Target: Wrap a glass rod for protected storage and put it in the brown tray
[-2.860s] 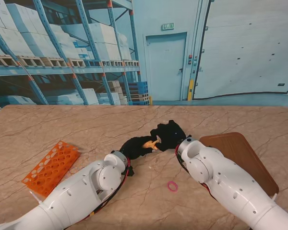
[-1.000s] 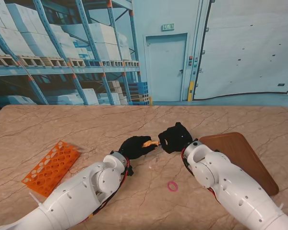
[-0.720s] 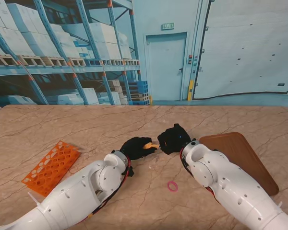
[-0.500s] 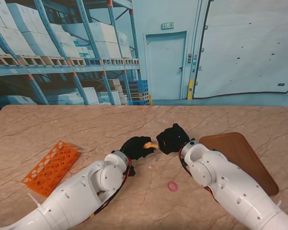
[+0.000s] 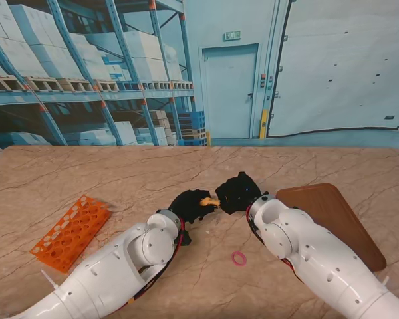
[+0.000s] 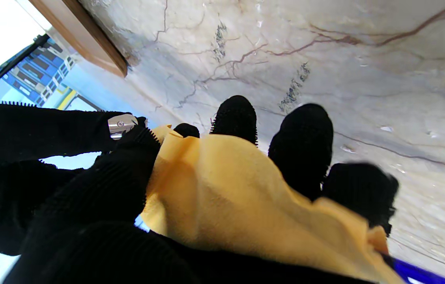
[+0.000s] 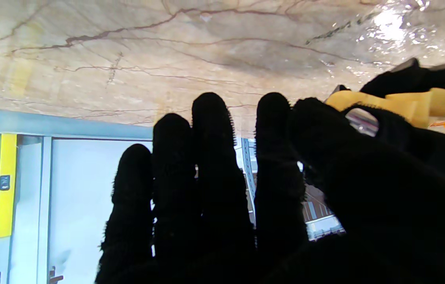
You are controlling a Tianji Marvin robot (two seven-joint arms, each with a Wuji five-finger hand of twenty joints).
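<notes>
From the stand's camera, the black-gloved left hand (image 5: 190, 205) and the black-gloved right hand (image 5: 237, 192) meet over the middle of the veined beige marble table (image 5: 120, 176), with a small roll of yellow cloth (image 5: 207, 199) bridging the gap between them. The flat brown wooden tray (image 5: 332, 216) lies to the right, just beside the right forearm and holding nothing. A small pink elastic ring (image 5: 239, 258) sits on the table nearer to me, and an orange plastic test-tube rack (image 5: 72, 231) lies well apart on the left.

The left wrist camera shows what the stand's view cannot: the left hand's fingers (image 6: 303, 146) curl around the yellow cloth (image 6: 226, 189), which looks soft, fuzzy and bunched, and a right-hand fingertip presses against its end. A corner of the brown tray (image 6: 84, 39) shows beyond.

In the right wrist camera the right hand (image 7: 226, 189) has four fingers (image 7: 210, 157) straight and slightly spread, while the thumb pinches the end of the cloth (image 7: 419, 104). The glass rod itself is hidden in every view.
</notes>
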